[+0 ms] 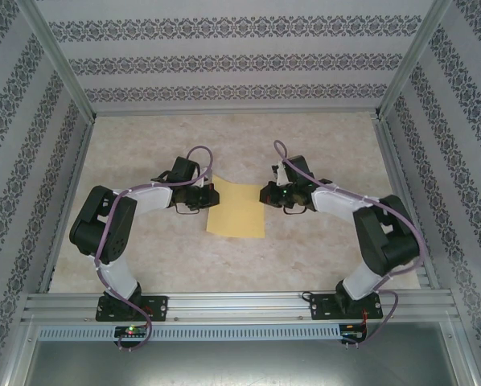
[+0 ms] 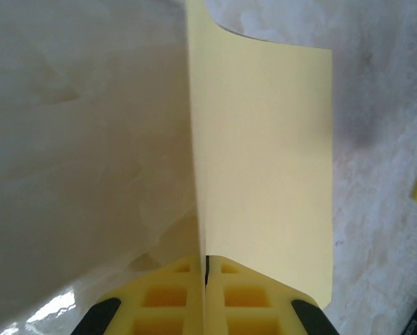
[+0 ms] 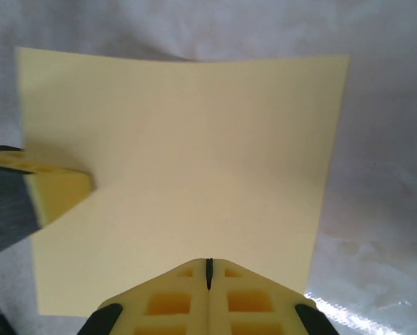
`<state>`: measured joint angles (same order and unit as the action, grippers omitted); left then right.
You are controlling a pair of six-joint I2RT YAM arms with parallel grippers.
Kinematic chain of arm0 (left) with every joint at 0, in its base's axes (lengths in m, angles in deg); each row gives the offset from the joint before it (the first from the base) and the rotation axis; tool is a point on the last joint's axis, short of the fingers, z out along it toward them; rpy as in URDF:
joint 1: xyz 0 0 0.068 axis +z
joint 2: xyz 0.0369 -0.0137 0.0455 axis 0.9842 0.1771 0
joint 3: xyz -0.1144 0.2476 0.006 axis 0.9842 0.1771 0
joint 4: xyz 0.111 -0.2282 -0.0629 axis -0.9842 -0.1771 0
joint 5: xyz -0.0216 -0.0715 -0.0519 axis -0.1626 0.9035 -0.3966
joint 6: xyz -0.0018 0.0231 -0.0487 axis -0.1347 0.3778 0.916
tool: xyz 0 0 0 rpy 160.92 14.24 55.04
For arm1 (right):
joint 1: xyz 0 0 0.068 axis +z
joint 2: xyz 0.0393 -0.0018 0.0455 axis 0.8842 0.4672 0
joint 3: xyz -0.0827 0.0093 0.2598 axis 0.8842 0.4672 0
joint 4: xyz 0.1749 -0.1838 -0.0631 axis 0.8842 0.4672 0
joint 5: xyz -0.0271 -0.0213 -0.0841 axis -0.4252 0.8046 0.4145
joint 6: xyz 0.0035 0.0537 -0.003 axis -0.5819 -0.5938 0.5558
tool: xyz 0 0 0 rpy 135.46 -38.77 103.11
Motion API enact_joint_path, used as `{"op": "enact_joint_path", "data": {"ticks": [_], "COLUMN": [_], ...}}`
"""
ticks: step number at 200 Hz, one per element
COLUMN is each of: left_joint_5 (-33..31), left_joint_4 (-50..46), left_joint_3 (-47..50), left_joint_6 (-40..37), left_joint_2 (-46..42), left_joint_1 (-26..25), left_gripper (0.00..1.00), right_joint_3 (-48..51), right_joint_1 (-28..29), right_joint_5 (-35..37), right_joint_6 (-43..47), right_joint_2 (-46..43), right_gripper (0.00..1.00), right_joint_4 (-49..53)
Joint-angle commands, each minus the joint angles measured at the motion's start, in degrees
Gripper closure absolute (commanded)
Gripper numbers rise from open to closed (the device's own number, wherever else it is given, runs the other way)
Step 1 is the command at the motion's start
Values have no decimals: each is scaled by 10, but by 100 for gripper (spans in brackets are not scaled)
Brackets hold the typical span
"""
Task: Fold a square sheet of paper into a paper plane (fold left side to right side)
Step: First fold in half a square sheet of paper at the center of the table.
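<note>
The paper (image 1: 236, 211) lies between both arms: left end effector (image 1: 199, 197) pinches its 9 o'clock edge, right end effector (image 1: 274, 195) is shut above its 3 o'clock side. The fold goes toward 3 o'clock, so the left one is the nearer.

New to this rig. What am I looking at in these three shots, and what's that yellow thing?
Two small robot arms are bolted at the near edge of a marbled table. The overhead shot looks down from behind them; the other two come from cameras on each wrist, with yellow padded fingers at the bottom. The yellow thing is a square sheet of paper between the arms. The left gripper is shut on its edge, lifting that side. The right gripper is shut at the opposite edge; it is not pinching the paper.
</note>
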<state>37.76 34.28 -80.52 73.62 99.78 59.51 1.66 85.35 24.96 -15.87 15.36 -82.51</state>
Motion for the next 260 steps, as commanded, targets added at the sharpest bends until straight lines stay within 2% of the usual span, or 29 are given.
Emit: {"op": "enact_joint_path", "data": {"ticks": [1,54,67,82,109,143,193,220,241,260], "left_joint_5": [-20,-28,-16,3,52,111,128,116,108,101], "left_joint_4": [-34,-53,-53,-49,-25,56,110,117,115,110], "left_joint_3": [-12,-14,-17,-22,-31,-33,-58,-70,-76,-80], "left_joint_6": [-16,-14,-11,-6,18,84,125,130,129,126], "left_joint_2": [-7,-22,-27,-35,-45,-31,20,40,50,57], "left_joint_1": [-4,-4,-4,-4,-4,-14,-44,-54,-55,-55], "left_gripper": [100,99,91,75,60,50,46,46,50,58], "right_joint_3": [-20,-50,-56,-57,-56,-47,-38,-43,-49,-44], "right_joint_1": [11,19,19,20,20,20,21,18,7,-8], "right_joint_5": [-9,15,23,29,37,41,25,17,5,-7], "right_joint_6": [-12,9,17,20,32,35,24,19,15,10], "right_joint_2": [37,96,103,106,109,112,98,81,52,17], "right_gripper": [100,100,100,100,100,100,100,98,90,84], "right_joint_4": [-12,45,63,75,92,90,52,48,49,51]}}
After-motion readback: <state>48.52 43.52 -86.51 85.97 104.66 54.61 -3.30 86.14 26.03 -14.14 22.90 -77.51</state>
